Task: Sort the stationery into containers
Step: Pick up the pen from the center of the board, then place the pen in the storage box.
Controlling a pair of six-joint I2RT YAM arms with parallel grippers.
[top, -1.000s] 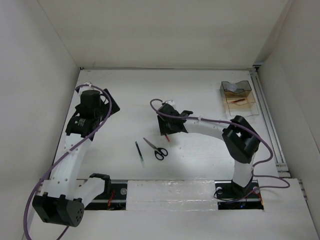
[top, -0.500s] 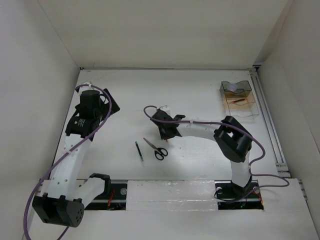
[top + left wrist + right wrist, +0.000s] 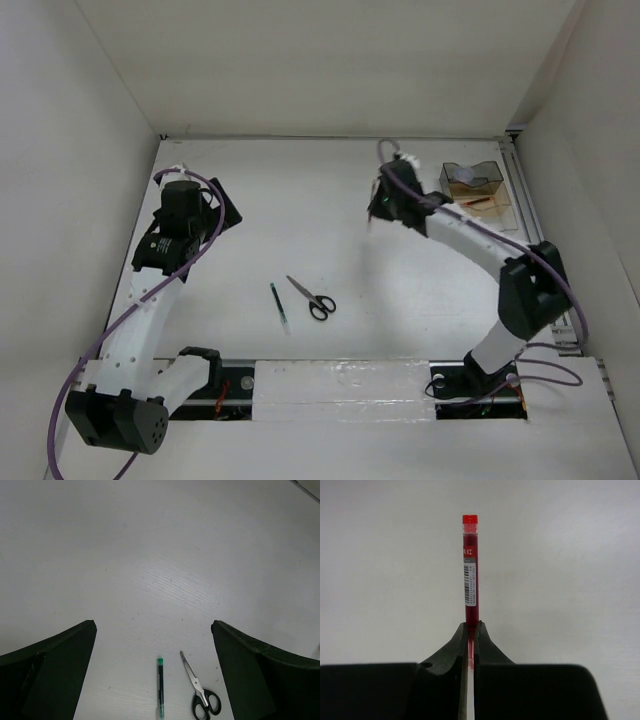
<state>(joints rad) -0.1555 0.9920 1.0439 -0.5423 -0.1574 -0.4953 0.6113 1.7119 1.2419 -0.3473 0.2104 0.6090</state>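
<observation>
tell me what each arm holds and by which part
The right tool is shut on the red pen, pinching it near one end, the barrel sticking out. The left tool is open, holding nothing.

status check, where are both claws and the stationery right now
Right claw shut on red pen, near the organiser. Left claw open, empty. Scissors and dark pen lie on the table. Nothing seen blocking the way.

red pen (image 3: pixel 470 570), label (image 3: pixel 470 585) reading 红, barcode (image 3: pixel 467 571)
</observation>
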